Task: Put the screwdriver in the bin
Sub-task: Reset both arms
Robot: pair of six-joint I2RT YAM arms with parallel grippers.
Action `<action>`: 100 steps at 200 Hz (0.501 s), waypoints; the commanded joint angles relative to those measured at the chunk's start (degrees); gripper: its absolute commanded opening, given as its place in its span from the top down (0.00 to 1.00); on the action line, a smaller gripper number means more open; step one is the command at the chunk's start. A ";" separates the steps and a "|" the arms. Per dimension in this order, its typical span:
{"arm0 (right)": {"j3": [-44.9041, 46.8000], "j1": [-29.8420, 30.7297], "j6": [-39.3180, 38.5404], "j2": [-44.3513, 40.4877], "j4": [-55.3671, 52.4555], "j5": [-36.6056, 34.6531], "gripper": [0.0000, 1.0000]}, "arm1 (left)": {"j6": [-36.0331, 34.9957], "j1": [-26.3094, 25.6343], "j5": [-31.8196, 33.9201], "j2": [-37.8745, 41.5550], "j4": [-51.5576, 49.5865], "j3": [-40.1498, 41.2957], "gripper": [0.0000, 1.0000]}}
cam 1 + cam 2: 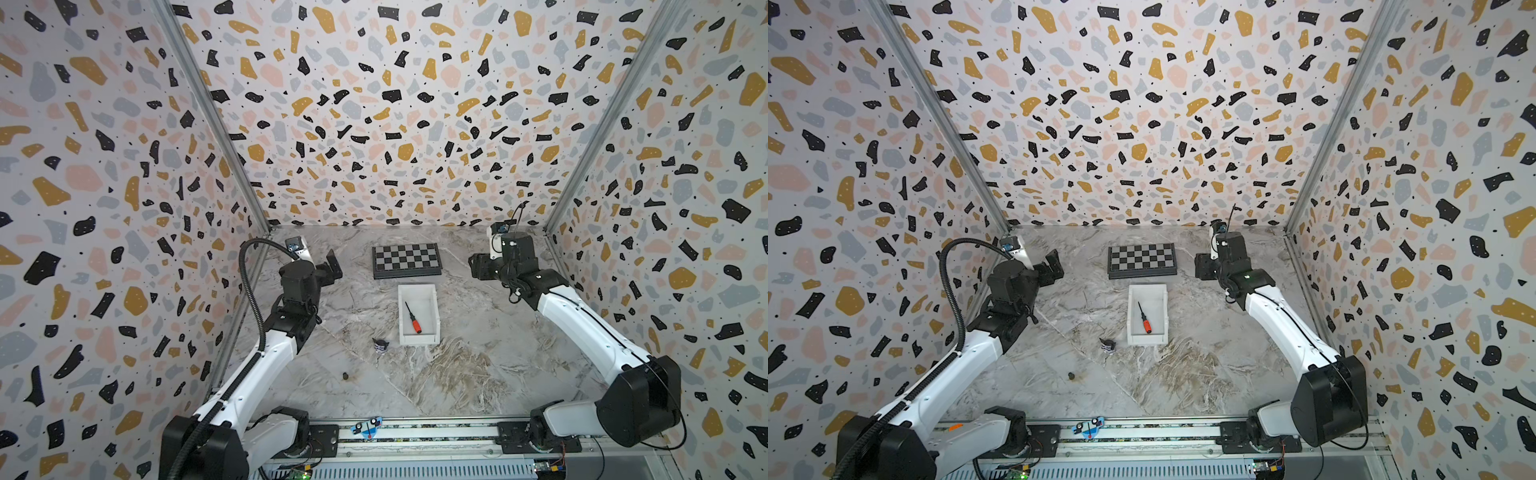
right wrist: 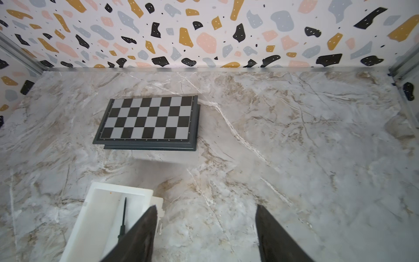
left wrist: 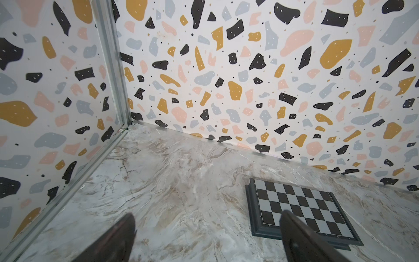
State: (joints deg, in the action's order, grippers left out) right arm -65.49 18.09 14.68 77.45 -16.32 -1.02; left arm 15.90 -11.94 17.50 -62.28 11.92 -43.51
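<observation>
Screwdriver (image 1: 413,318): lies inside the bin (image 1: 417,338) on its floor. It sits at a slant, with the orange-red handle toward the near end and the thin dark shaft toward the far end. Both top views show all of it (image 1: 1145,318).
Screwdriver, right wrist view: only the shaft and black collar show (image 2: 124,215). The handle is hidden behind a dark finger (image 2: 140,233).
Bin: white and open-topped, standing mid-table just in front of the chessboard (image 1: 406,258) with a gap between them. In the right wrist view its near part is cut off by the picture's edge (image 2: 120,188).
Right gripper (image 2: 206,206): fingers spread apart over bare table (image 2: 294,136), nothing between them. It is beside the bin, not over it. In the top views it is a dark block with its fingers hard to separate (image 1: 478,266).
Left gripper (image 3: 206,214): fingers wide apart and empty, held off near the far left corner (image 1: 332,266). Only the blurred fingertips enter its wrist view.
Chessboard, left wrist view: part of its near edge is covered by a finger (image 3: 306,204).
Striped object (image 1: 380,345): small and dark, on the table just beside the bin's near left corner. Too small to make out its shape.
Dark speck (image 1: 345,376): nearer the front, alone on the table. Cannot tell what it is.
Blue item (image 1: 368,426): on the front rail between the arm bases, details too fine to read.
</observation>
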 commanded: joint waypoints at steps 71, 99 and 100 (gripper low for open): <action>3.97 -9.55 -0.81 -7.40 -1.35 1.03 0.03 | -7.77 2.98 6.47 7.78 9.16 7.92 0.00; 5.28 -12.22 -0.56 -8.34 -0.65 4.45 0.01 | -9.74 2.98 8.56 9.96 10.69 10.72 0.00; 5.28 -12.25 -0.54 -8.31 -0.69 4.49 0.01 | -9.79 2.98 8.71 10.02 10.72 10.81 0.00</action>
State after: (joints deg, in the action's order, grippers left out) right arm -60.69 7.53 14.11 70.74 -17.17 0.54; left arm 8.97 -9.30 22.83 -54.30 18.09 -34.54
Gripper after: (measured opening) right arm 0.991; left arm 0.997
